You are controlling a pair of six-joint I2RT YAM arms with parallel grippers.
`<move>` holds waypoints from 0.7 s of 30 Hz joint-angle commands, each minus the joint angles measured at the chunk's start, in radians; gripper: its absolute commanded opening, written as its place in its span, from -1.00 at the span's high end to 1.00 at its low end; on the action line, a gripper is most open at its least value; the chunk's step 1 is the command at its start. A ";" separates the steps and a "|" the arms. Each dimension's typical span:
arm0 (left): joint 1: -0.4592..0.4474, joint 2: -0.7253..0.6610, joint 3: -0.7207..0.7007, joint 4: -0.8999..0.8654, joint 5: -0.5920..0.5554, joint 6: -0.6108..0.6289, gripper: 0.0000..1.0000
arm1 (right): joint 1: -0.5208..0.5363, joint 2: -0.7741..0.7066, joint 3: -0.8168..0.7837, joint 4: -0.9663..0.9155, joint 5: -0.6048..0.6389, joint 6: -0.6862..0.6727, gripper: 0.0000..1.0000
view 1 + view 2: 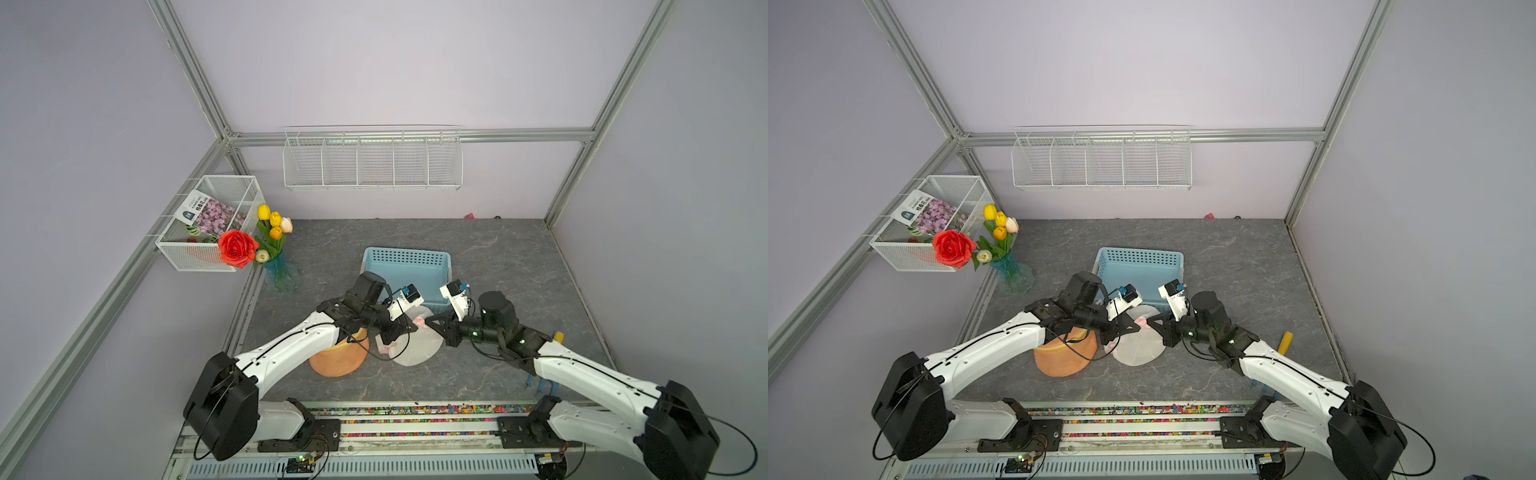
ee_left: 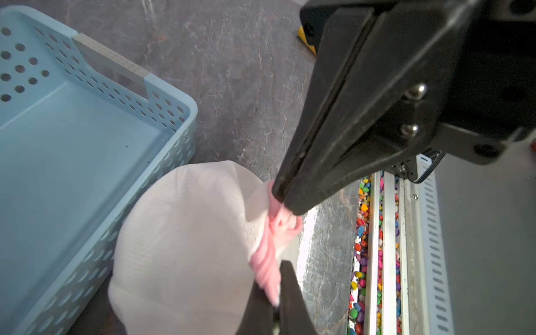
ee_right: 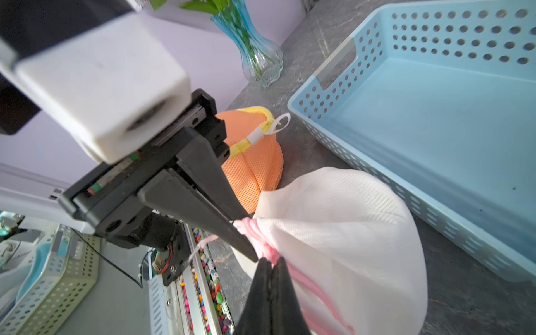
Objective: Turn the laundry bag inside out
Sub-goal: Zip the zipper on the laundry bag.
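Laundry bag (image 1: 419, 349), made of white mesh with a pink gathered rim (image 2: 272, 232), is found near the middle of the desk (image 1: 498, 257), just in front of the near wall of the blue basket (image 1: 405, 251). Its rim is bunched together and is pinched at two points. The left tool (image 2: 277, 301) is pressed together on the pink fabric at one point, and the right tool (image 2: 285, 200) is pressed together on it a little further along. The two sets of tips are close together but apart. The white body is seen bulging out rounded below the rim; whether its underside rests on the desk cannot be told. In both top views the upper part of the bag is hidden under the two tools.

Just beside the bag, on the left arm's side, an orange mesh bag (image 1: 338, 361) with yellow trim is set on the desk, partly covered by that arm. The blue basket is perforated along its walls. A glass vase (image 1: 282, 274) of tulips and a red rose is placed at the desk's left edge. A yellow object (image 1: 559, 336) is partly seen behind the right arm. A strip of coloured pebbles (image 1: 415, 409) is laid along the desk's front edge.
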 commanded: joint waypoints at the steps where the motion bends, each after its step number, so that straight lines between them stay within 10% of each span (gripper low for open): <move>1: -0.006 -0.113 -0.053 0.056 -0.023 -0.158 1.00 | -0.026 -0.047 -0.064 -0.094 0.229 0.093 1.00; 14: -0.078 -0.258 -0.141 0.131 -0.367 -0.384 1.00 | -0.026 -0.159 -0.180 -0.192 0.322 0.202 1.00; 21: -0.090 -0.431 -0.339 0.498 -0.528 -0.692 1.00 | -0.025 -0.176 -0.303 -0.116 0.293 0.307 1.00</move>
